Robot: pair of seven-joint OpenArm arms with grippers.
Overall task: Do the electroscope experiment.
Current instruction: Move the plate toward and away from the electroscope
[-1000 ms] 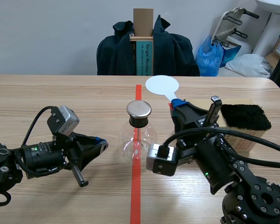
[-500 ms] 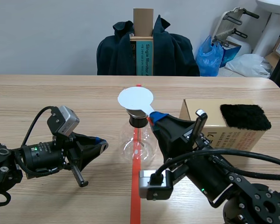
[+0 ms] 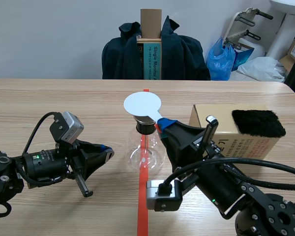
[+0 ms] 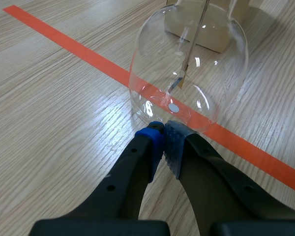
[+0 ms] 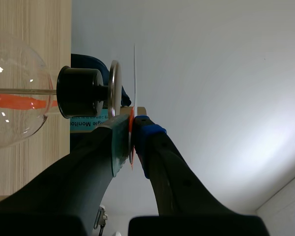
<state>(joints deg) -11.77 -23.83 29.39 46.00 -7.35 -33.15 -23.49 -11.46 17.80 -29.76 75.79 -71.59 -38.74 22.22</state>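
Your right end effector (image 3: 162,124), the nearer arm, clamped on the white disc (image 3: 142,103), holds it flat just above the electroscope (image 3: 146,147) cap plate (image 5: 114,88), midway across the worktop (image 3: 64,103); left end effector (image 4: 163,142), fingers together, empty, by its base

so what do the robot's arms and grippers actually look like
The left arm and right arm are black with chunky round joints. Each carries a silver-grey camera box near the wrist, looping black cables and a small green light. The left gripper and right gripper each have two thick black fingers ending in soft dotted pads, one blue, one grey-green.
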